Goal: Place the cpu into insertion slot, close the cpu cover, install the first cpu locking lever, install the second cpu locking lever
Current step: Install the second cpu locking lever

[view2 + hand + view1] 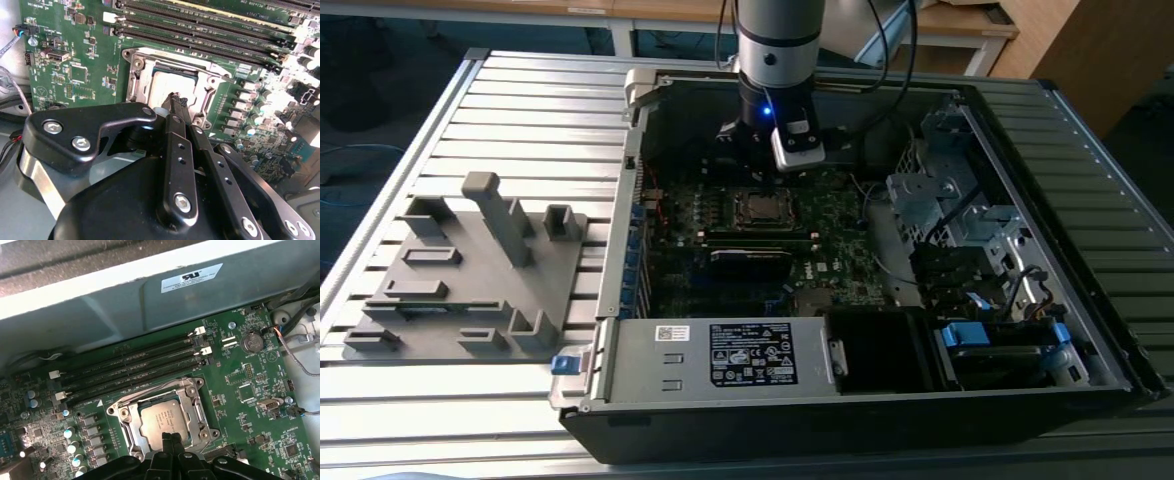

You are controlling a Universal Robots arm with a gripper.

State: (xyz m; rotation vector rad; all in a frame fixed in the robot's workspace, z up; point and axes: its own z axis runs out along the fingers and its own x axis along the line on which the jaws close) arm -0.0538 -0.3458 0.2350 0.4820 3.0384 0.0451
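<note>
The cpu [160, 421] lies flat in the insertion slot [121, 412] on the green motherboard, its dull silver top facing up. The shiny cpu cover [197, 412] lies down around it, with the chip showing through its square window. In the second wrist view, the cpu [167, 82] and cover [142, 80] sit just beyond my fingertips. My gripper [172, 439] is shut with nothing between its fingers, its tips over one edge of the chip. In the exterior view, my gripper [758, 178] hangs inside the open case, just above the socket [761, 207].
Long black memory slots [135, 367] run beside the socket, and the case wall [150, 300] rises behind them. A power supply [747, 355] and drive cages [947, 200] take up the case's front and right. A grey fixture [467, 270] stands on the slatted table at the exterior view's left.
</note>
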